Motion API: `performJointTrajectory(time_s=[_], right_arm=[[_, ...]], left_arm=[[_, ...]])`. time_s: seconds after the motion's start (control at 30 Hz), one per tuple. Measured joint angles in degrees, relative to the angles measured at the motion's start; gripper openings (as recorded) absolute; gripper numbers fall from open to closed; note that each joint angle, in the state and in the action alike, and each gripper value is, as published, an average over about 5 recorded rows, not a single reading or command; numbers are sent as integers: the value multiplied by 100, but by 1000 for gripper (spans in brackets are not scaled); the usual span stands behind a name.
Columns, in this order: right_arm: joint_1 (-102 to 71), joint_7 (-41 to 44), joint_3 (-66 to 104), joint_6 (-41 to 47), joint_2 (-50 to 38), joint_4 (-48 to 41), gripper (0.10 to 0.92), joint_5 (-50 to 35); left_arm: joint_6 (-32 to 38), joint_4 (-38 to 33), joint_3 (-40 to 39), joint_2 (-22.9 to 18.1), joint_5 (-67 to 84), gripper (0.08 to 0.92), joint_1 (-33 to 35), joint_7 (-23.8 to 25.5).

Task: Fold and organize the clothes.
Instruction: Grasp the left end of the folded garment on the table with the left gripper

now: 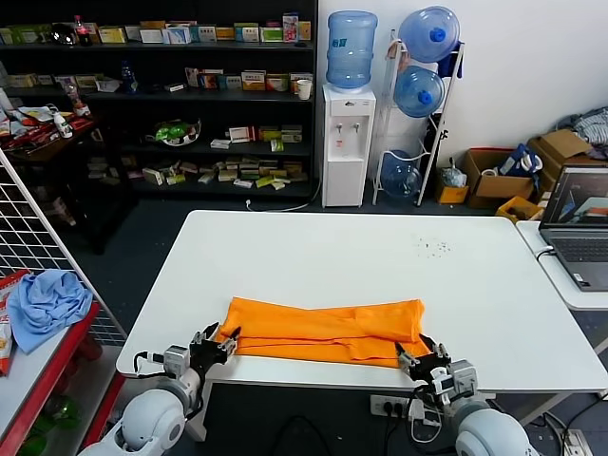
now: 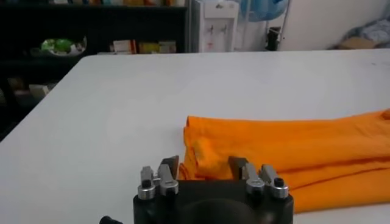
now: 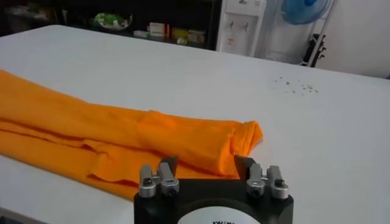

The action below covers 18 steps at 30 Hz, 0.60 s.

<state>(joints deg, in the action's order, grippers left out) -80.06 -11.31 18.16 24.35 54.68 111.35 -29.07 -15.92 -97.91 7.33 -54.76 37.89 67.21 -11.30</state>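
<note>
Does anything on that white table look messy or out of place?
Only small things: dark specks scattered on the table beyond the orange T-shirt, whose folded layers lie uneven, edges not lined up.

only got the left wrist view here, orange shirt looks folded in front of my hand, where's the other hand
Observer: The right hand is at the shirt's opposite end, at the table's near edge, by the head view.
Operator: is it holding the cloth
Observer: No. In the right wrist view its fingers stand open with the T-shirt's edge lying loose between them.
Operator: and mine from above
Observer: The left hand is open too, at the shirt's left end; the shirt lies as a long narrow band along the near edge.
Operator: anything else on the table
Observer: A patch of small dark specks toward the far right, well clear of the shirt.
</note>
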Motion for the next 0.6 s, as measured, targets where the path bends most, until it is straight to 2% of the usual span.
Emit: performJointTrajectory(time_s=[0.07, 0.13, 0.6], right_arm=[[-41, -1, 19, 2, -6, 39, 788, 0], [-80, -1, 38, 9, -13, 74, 810, -1], [-180, -18, 56, 54, 40, 174, 823, -29]], left_arm=[[-38, 70, -7, -28, 108, 702, -40, 0], [-62, 134, -5, -44, 201, 672, -81, 1], [-149, 232, 31, 35, 599, 268, -216, 41]])
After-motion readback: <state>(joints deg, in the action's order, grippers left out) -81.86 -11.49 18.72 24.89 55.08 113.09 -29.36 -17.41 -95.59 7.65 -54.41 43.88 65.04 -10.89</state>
